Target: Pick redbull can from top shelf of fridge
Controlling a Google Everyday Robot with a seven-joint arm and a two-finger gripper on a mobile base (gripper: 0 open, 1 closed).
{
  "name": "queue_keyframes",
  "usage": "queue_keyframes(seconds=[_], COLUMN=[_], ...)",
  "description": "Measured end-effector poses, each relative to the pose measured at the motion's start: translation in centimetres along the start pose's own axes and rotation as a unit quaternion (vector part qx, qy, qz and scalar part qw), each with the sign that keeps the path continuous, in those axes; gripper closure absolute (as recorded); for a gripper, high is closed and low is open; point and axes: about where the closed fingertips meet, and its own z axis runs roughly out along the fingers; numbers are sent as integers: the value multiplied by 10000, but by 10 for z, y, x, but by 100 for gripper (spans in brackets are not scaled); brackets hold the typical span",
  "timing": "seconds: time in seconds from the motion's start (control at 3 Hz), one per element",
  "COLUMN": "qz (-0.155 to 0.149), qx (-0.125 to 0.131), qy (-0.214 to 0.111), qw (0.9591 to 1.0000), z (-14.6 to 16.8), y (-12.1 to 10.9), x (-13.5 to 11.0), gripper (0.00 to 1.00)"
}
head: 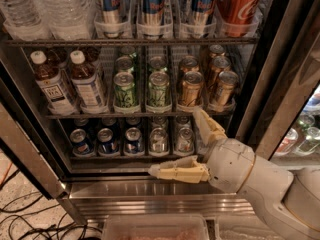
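in the stainless-steel display fridge [150,191], the dark wire top shelf [75,42] held clear water bottles [65,9] at left, then three slim blue-and-silver redbull cans [152,4] in clear plastic lanes [155,31], then a wider red cola can [240,1]. the white two-finger gripper [175,142] hung low at right, by the bottom rack [125,157], fingers spread wide, empty. the next move called for a long rise, centring on one slim can, clear of the cola.

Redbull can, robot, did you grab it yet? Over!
Claw open, holding nothing, down by the bottom rack. Redbull can up on top shelf, untouched. Red cola can close beside that row.
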Motion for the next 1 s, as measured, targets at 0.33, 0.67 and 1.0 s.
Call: queue_keyframes(seconds=[0.33, 0.67, 1.0], qz=[223, 563, 590], qx=[709, 1142, 1162], qy=[342, 551, 561], qw=[9966, 9903, 9899], z=[-16, -30, -31], y=[-20, -40, -41], x=[-4, 4, 4], gripper=[0, 0, 0])
